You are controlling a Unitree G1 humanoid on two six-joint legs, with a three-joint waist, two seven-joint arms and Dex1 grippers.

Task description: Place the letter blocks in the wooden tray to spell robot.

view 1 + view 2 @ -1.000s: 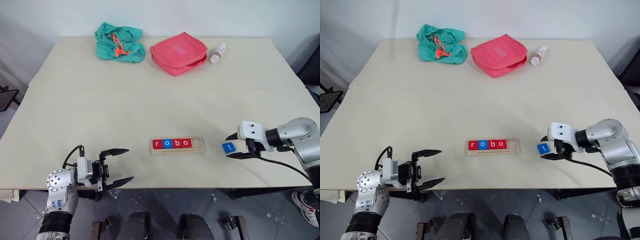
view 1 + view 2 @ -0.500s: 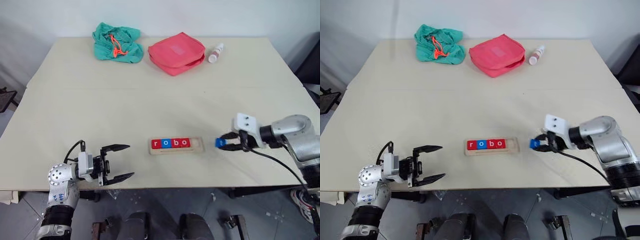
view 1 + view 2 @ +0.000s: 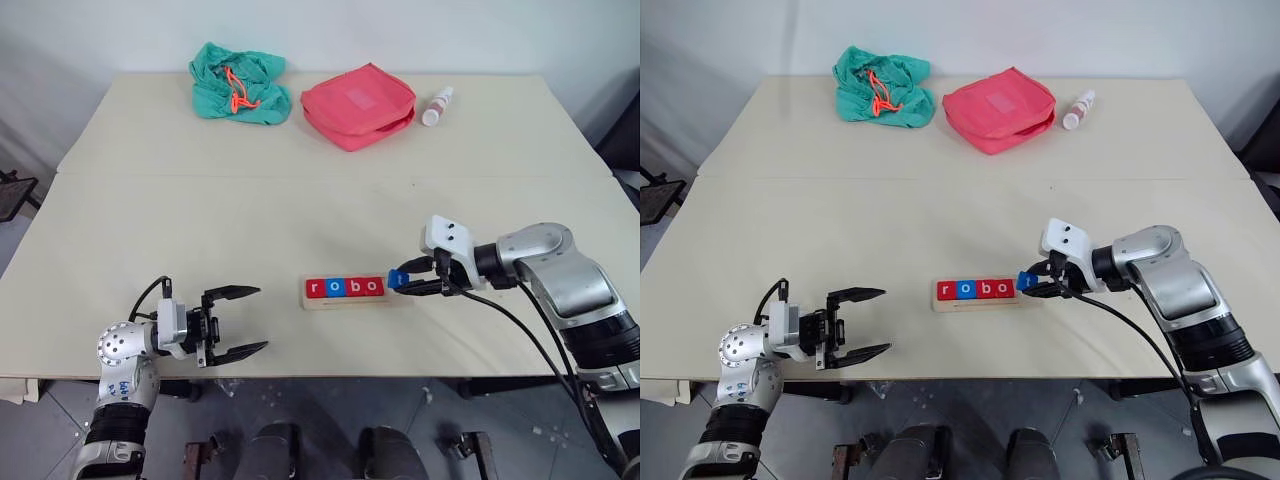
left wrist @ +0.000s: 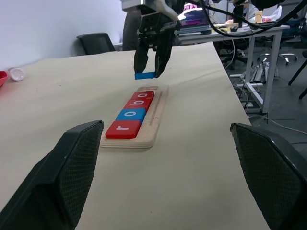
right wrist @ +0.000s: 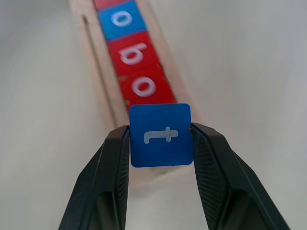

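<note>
Clamped on the blue t block over the wooden tray at lower centre, the right pincer risks dropping it crooked onto the neighbouring red o block; the left pincer gapes idle.

Bare table surrounds the wooden tray on all sides; approach is open from 12, 6 and 9 o'clock. At 3 o'clock the right gripper, clamped on the blue t block, occupies the space above the tray's vacant end, just beyond the four seated letter blocks. The left gripper, jaws apart, stands well off at 8 o'clock. The green cloth, pink pouch and small bottle lie distant at 12 o'clock.
</note>
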